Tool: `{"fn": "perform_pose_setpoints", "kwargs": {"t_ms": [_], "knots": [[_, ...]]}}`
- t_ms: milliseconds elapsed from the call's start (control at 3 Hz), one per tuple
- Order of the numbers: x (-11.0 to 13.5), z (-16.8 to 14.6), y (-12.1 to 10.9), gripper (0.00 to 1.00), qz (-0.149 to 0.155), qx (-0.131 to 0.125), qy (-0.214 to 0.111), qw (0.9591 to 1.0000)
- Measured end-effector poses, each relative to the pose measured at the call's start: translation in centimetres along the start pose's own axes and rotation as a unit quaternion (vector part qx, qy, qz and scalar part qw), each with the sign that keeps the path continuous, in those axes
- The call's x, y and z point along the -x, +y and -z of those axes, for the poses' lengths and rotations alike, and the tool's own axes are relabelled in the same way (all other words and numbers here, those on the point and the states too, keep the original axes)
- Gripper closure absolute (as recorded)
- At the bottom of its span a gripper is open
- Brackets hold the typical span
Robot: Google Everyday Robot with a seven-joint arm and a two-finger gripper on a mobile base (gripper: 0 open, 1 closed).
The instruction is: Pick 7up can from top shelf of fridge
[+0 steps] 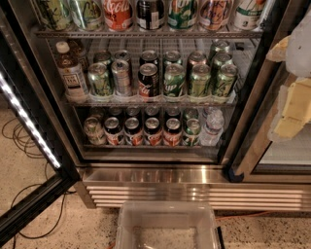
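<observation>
1. Your end effector (294, 104) is at the right edge of the view. It shows as a blurred pale and yellowish shape in front of the right side of the fridge (194, 192). You cannot tell whether it is wide or narrow, and no can shows in it.
2. The 7up can (248, 14) stands upright at the right end of the top shelf (146, 34). It lies up and to the left of your end effector, with the black door frame (252, 97) showing between them. Only its lower part is in view, white with a green band and a touch of orange.
3. To the left along the same shelf you see a brownish can (214, 13), a green 7up can (182, 13), a dark can (150, 13) and a red Coca-Cola can (118, 13). Two pale greenish cans come after those.
4. The middle shelf (146, 102) carries mostly green cans, with a black Coca-Cola can (148, 80) among them and a labelled bottle (70, 73) at its left end.
5. The lowest shelf holds a row of cola cans, and a clear water bottle (211, 129) stands at its right end.
6. The glass door (24, 116) hangs open at the left, with a lit strip along its edge.
7. A clear plastic bin (167, 226) sits at the bottom of the view, in front of the ribbed steel base.
8. Dark cables (29, 141) trail over the speckled floor on the left.
</observation>
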State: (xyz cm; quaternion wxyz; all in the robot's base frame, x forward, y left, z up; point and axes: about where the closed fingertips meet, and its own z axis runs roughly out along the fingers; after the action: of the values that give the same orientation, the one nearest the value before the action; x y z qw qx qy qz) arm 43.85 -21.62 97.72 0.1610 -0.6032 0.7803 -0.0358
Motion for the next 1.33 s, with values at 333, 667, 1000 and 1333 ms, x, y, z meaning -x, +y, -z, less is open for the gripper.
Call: {"fn": "perform_pose_setpoints", "kwargs": {"t_ms": [333, 667, 1000, 1333], "knots": [[0.0, 0.0, 0.0, 0.0, 0.0, 0.0, 0.0, 1.0], [0.6, 0.1, -0.2, 0.0, 0.001, -0.016, -0.011, 0.9998], [2.8, -0.7, -1.1, 0.0, -0.01, -0.047, -0.047, 0.9978], [6.6, -2.3, -4.0, 0.0, -0.02, -0.072, -0.107, 0.9915]]}}
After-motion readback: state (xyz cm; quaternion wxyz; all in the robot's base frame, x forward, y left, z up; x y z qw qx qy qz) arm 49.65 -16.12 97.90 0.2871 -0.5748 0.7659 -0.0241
